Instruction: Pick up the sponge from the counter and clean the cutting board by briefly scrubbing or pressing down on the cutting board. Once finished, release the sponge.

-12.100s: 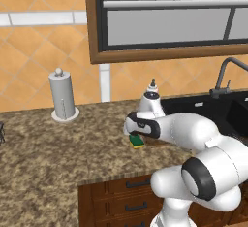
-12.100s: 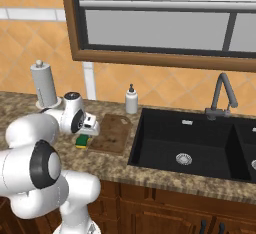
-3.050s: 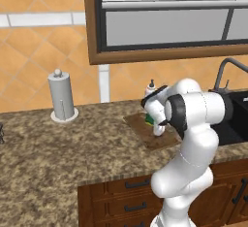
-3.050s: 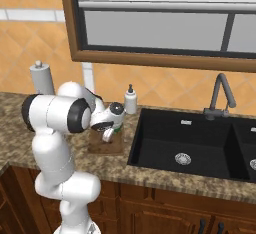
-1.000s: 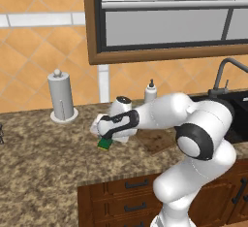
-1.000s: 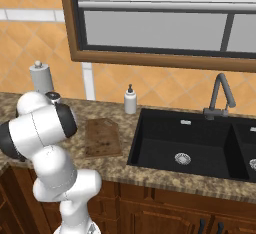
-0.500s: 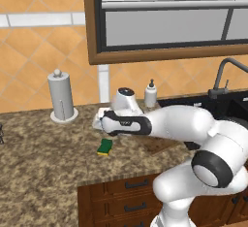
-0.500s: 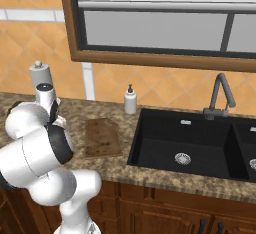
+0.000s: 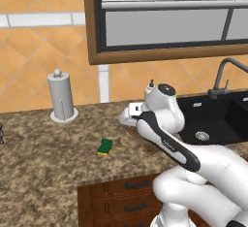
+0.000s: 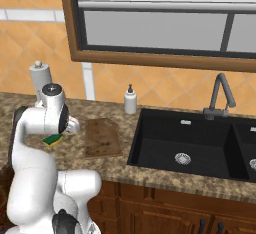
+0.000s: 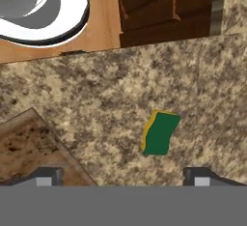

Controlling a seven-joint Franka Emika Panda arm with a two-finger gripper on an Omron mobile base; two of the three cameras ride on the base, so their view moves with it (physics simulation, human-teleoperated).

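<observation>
The sponge (image 9: 104,147) (image 10: 52,139) (image 11: 160,133) lies green side up on the speckled counter (image 9: 43,163), with nothing touching it. My gripper (image 9: 127,117) (image 10: 73,126) (image 11: 123,176) hangs open above the counter, up and to the right of the sponge, its fingertips (image 11: 44,176) wide apart with nothing between them. The brown cutting board (image 10: 102,137) (image 11: 24,148) lies flat between the sponge and the sink. In the left base view my arm covers most of the board.
A paper towel holder (image 9: 61,97) (image 10: 39,78) stands at the back left. A soap bottle (image 10: 130,99) stands by the wall behind the board. The black sink basin (image 10: 185,148) and faucet (image 10: 218,95) are to the right. Dark drawers (image 9: 121,192) run below the counter edge.
Earlier the gripper held the sponge low over the counter left of the board. It has let the sponge go and lifted back toward the board; the sponge stays put.
</observation>
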